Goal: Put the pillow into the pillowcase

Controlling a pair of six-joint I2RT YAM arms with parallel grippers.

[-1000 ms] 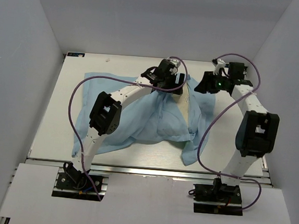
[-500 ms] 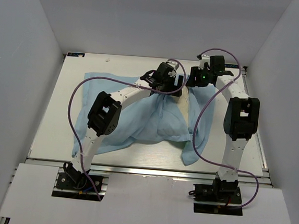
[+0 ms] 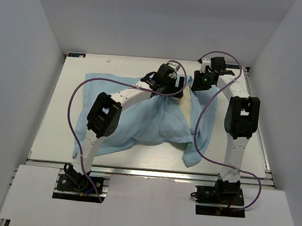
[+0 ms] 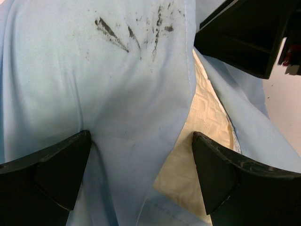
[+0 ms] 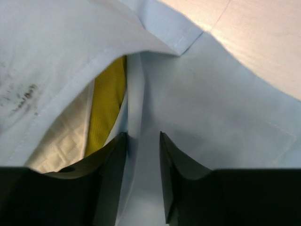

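White tabletop (image 3: 51, 109) enclosed by pale walls on three sides, seen from above. The pillowcase (image 3: 140, 117) lies spread over the centre of the table, light blue face up and creased, with one flap trailing toward the lower right of the cloth. Purple cables (image 3: 74, 111) loop off both arms.

Both arms reach to the upper edge of the cloth, right of centre. The left gripper (image 3: 169, 84) sits over the cloth's upper hem. The right gripper (image 3: 198, 83) is just beside it, on its right.

Left wrist view: the two fingers (image 4: 56, 174) stand wide apart at the lower corners of the frame. Nothing is clamped, and blue fabric bulges up between them. Dark smudges (image 4: 136, 33) mark the cloth near the top of the frame. To the right of the hem the pillow (image 4: 202, 117) shows as a cream, quilted strip inside the case's opening. The black body at the upper right is the other gripper.

Right wrist view: the jaws are drawn close together, and a narrow fold of pillowcase fills the gap between the fingers (image 5: 110, 179). At the left of the frame the upper layer of the case lifts clear, exposing the pillow's cream surface and its yellow edge (image 5: 108, 108) within the mouth. Bare table shows at the upper right.

The pillow sits largely inside the case. Only a strip at the opening is visible.
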